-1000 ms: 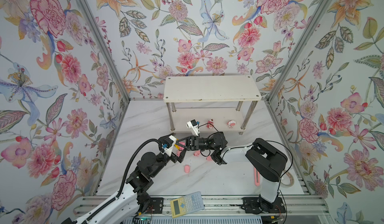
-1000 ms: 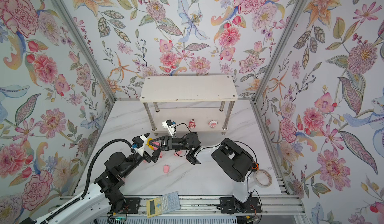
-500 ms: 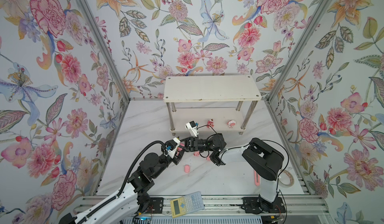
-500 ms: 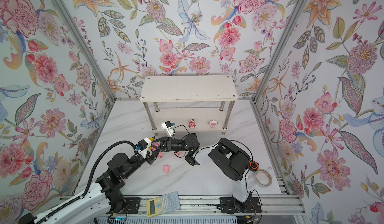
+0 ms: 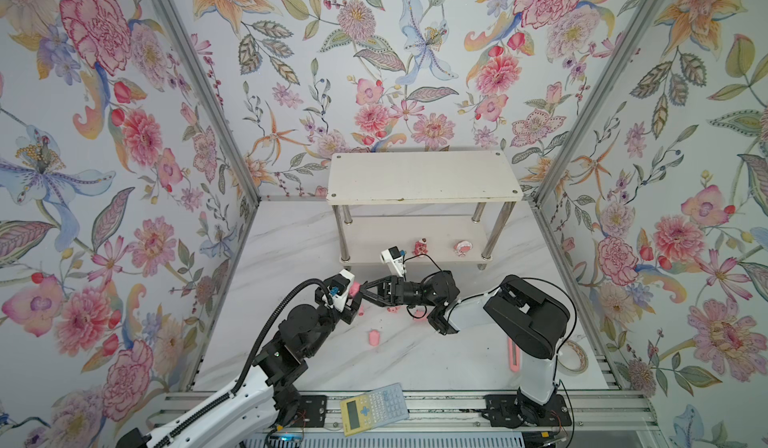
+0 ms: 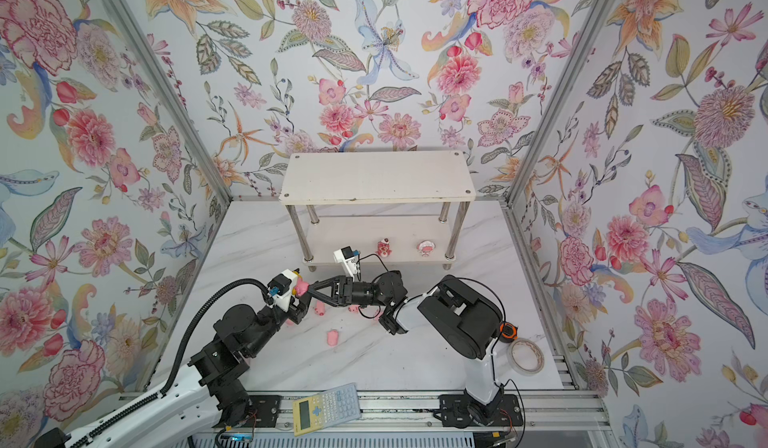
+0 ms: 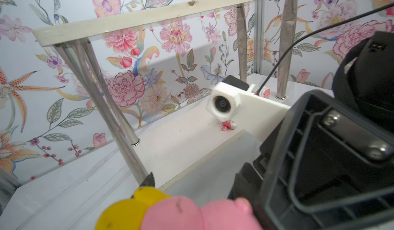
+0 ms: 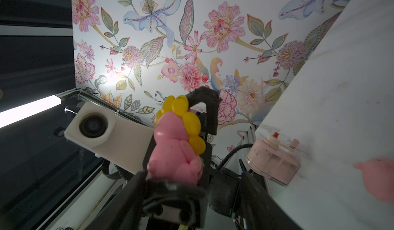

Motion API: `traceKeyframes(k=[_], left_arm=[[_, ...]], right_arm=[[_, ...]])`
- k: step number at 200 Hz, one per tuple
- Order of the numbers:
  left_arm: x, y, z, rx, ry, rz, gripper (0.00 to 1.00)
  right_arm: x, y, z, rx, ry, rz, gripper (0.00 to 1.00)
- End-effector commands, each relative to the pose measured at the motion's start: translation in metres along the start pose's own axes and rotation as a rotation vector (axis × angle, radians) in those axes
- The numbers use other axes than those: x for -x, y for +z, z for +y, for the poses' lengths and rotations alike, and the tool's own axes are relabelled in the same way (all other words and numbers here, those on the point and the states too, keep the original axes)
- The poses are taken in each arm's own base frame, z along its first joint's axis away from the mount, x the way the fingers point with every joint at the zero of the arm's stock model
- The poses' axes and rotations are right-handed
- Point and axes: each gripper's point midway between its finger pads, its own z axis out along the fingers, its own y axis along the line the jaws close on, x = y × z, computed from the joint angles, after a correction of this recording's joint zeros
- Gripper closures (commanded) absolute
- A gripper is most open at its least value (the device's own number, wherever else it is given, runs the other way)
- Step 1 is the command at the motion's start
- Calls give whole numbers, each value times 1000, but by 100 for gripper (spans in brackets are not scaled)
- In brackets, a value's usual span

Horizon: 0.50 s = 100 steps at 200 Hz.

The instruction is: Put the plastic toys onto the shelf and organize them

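The left claw (image 5: 352, 294) grips the yellow-maned pink toy (image 5: 354, 287); the right claw (image 5: 365, 294), at its three o'clock, stands released.

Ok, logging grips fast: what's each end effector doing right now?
Left end effector: closed on the yellow-maned pink toy.
Right end effector: open, holding nothing.

Colour key. Walls (image 5: 104, 155): pale ground printed with pink, orange and blue flowers and green leaves. Desk (image 5: 415, 358): white marble, grey veins. Shelf (image 5: 424, 178): white boards, chrome legs (image 5: 341, 234). Yellow-maned pink toy (image 8: 177, 145); dark pink-red bear (image 5: 421, 246); pink-and-white round toy (image 5: 462, 248); plain pink pig (image 5: 374, 337). Calculator (image 5: 374, 408): yellow and grey. Utility knife (image 5: 512, 354): pink.
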Motion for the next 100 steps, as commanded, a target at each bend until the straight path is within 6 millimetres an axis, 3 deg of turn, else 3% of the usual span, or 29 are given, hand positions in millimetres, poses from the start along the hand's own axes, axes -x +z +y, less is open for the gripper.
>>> traceKeyframes(k=[1, 38, 58, 76, 100], left_arm=[[36, -6, 29, 137, -35, -90, 77], [1, -1, 36, 213, 21, 18, 79], [-14, 1, 32, 206, 43, 46, 79], [-19, 1, 26, 171, 55, 50, 80], [-14, 3, 12, 92, 55, 25, 78]], right_arm=[[-2, -18, -21, -96, -15, -21, 26], [-4, -49, -62, -362, -20, -35, 28], [-11, -65, -74, -598, -150, 38, 30], [-6, -74, -60, -811, -376, 120, 32], [9, -77, -19, -848, -549, 149, 39]])
